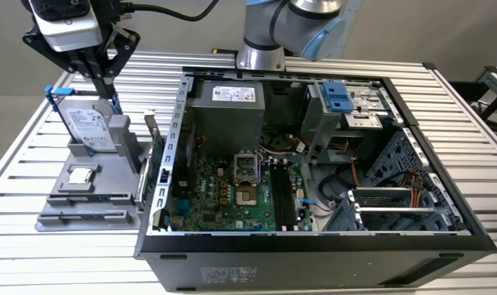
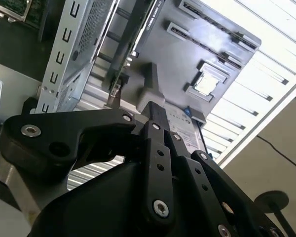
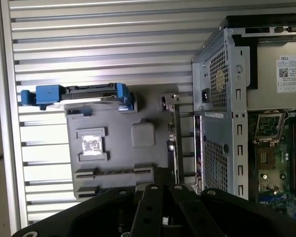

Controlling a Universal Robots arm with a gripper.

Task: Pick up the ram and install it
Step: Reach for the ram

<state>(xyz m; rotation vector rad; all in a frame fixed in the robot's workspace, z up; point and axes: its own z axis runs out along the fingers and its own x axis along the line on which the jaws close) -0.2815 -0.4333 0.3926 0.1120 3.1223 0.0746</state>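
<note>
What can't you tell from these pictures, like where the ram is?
Whether the ram lies in the grey holder: its slots are too small and dark in the exterior view.
One end of the holder: covered by the gripper in the first wrist view.
The computer case: cut off by the picture's edge in the first wrist view.
The motherboard slots: too dark to tell if filled, exterior view.

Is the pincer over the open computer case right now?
No: the pincer hangs outside the case, by the hard drive on the gray fixture.
</note>
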